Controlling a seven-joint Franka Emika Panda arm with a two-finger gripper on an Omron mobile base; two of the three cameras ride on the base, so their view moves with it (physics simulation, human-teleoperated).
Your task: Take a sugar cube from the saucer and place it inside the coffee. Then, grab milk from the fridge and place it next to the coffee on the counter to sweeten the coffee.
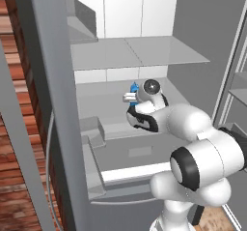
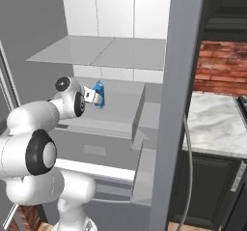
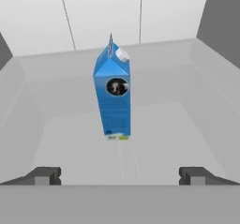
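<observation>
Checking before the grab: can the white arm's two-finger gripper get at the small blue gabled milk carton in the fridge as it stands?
Probably yes. The gripper is open and faces the blue gabled milk carton, which stands upright and alone on the pale fridge shelf, with nothing between them.

A red-brown brick wall (image 2: 219, 65) backs black cabinets (image 2: 207, 186), with wood floor (image 1: 212, 218) below.

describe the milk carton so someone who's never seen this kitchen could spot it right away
Look inside the open grey-white fridge, at the pale shelf under its wide upper shelf. A small blue gable-topped milk carton stands upright there, alone, ahead of the open two-finger gripper. It is the single bright blue thing among pale grey surfaces, with a white cap and a round dark label.
</observation>
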